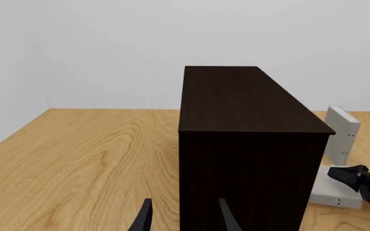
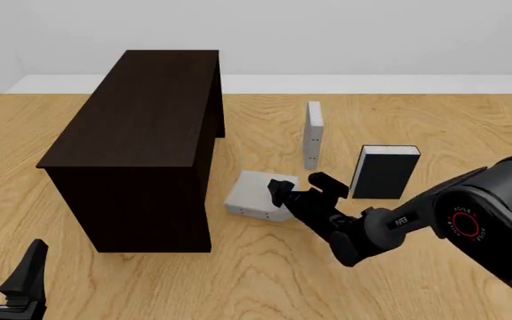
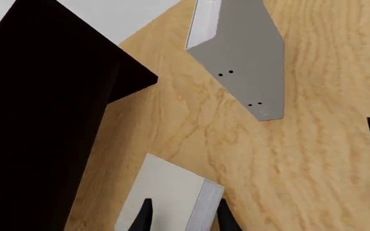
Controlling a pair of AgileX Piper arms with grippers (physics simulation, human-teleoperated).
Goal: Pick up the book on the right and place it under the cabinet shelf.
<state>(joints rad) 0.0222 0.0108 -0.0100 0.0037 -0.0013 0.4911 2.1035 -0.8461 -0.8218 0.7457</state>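
The left claw (image 2: 3,280) idles with fingers spread, holding nothing, at the near-left of the large dark brown wooden cabinet (image 2: 141,133). Just right of that cabinet the thick light grey square book (image 2: 254,195) lies flat on the tabletop (image 2: 469,127) (not yet lifted). The right claw (image 2: 297,189) straddles its right edge, apparently not clamped; lifting and shelving remain. Open tabletop lies beyond.

The right arm (image 2: 469,220) is glossy dark grey with rounded joint housings, a red ring emblem and small white lettering on its forearm. Both claws, right claw (image 2: 296,188) and left claw (image 2: 3,270), carry slim black tapered fingers.
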